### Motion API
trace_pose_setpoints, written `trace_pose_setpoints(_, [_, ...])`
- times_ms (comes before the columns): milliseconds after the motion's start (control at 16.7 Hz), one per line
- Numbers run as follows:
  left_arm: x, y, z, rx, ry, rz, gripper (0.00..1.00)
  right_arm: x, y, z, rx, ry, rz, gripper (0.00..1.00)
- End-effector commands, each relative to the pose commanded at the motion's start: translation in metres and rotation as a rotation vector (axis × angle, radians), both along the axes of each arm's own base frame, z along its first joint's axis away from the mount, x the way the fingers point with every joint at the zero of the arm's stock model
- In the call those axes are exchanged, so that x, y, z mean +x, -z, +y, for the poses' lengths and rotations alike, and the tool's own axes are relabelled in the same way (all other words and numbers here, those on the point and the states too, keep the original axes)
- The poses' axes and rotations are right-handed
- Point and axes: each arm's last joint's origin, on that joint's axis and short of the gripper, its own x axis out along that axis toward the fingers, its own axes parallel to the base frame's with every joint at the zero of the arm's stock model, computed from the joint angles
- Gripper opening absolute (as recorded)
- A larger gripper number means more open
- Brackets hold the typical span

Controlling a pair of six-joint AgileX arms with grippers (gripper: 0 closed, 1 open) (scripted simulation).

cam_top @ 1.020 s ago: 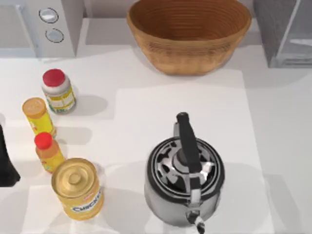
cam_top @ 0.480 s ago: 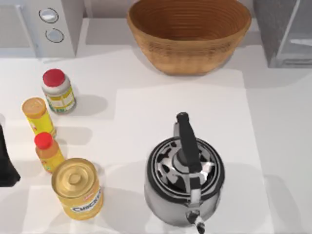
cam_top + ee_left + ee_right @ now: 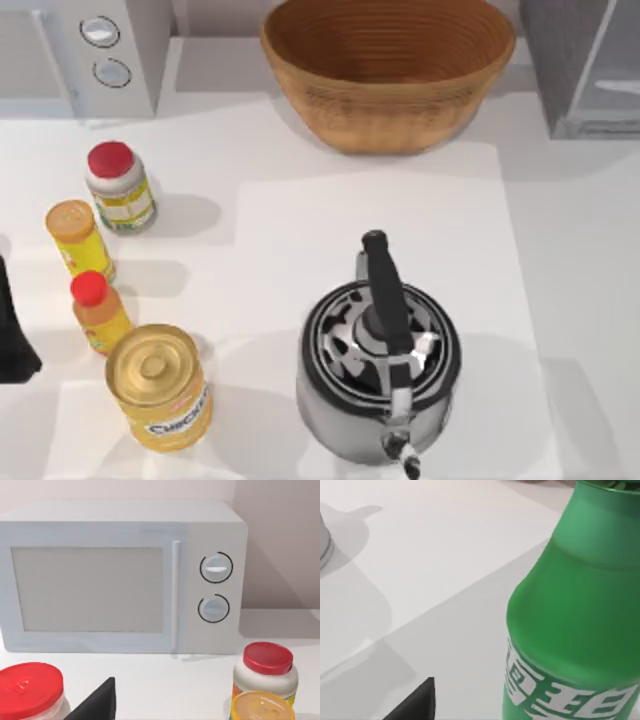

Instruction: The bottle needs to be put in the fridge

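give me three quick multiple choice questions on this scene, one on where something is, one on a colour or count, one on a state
1. Where does the woven basket sit in the top view?
A. at the back, in the middle
B. at the front left
C. on top of the kettle

2. What colour is the bottle in the right wrist view?
A. orange
B. green
C. white

3. How does the microwave door stand in the left wrist view?
A. wide open
B. taken off
C. closed

Answers:
1. A, it lies between the microwave and the fridge along the back edge, beyond the kettle.
2. B, its body is green with white lettering.
3. C, the door lies flush with the front, beside the two dials.
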Motion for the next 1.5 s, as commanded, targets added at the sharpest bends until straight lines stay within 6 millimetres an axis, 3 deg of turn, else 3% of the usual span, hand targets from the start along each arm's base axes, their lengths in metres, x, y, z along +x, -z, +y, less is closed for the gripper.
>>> trace_pose_setpoints(480, [0.000, 0.000, 0.000, 0.000, 0.000, 0.000, 1.00, 0.016, 0.009, 0.021, 0.000, 0.001, 0.001, 1.00])
trace_pose_setpoints(840, [0.000, 0.000, 0.000, 0.000, 0.000, 0.000, 1.00, 0.018, 0.009, 0.023, 0.000, 0.001, 0.001, 1.00])
trace_pose_setpoints(1500, [0.000, 0.000, 0.000, 0.000, 0.000, 0.000, 1.00, 0.018, 0.009, 0.023, 0.000, 0.001, 0.001, 0.18])
